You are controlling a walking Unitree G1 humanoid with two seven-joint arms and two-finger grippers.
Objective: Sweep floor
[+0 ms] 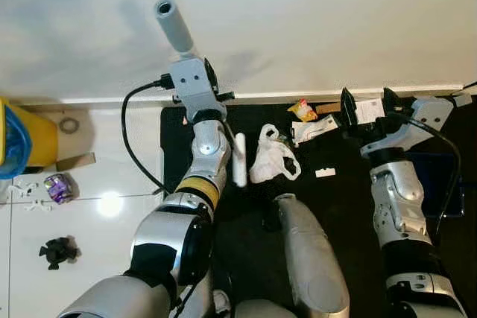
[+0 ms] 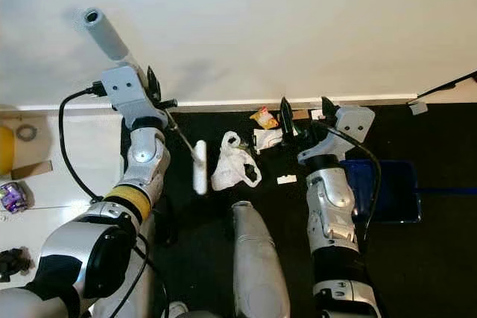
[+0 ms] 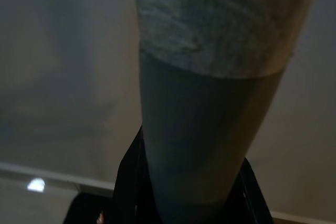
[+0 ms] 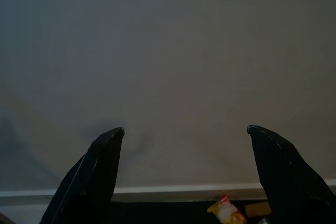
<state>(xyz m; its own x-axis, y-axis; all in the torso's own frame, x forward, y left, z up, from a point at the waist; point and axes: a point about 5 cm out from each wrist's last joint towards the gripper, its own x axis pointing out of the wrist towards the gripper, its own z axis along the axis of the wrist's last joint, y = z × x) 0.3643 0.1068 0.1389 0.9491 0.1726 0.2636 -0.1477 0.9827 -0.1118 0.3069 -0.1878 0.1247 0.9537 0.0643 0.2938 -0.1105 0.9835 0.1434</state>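
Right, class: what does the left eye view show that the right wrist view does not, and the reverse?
Left eye view: the left gripper shut on the handle, a white bag, a yellow bin. Right wrist view: the right gripper close up, open, bare wall between its fingers. Both: the yellow wrapper by the baseboard.

We list a yellow bin [image 1: 30, 135] with blue liner, a roll of tape [image 1: 68, 125] and a cardboard scrap [image 1: 77, 161] on the pale tiles. Nearby we note a purple wrapper [image 1: 57, 188] and a small black object [image 1: 57, 252].
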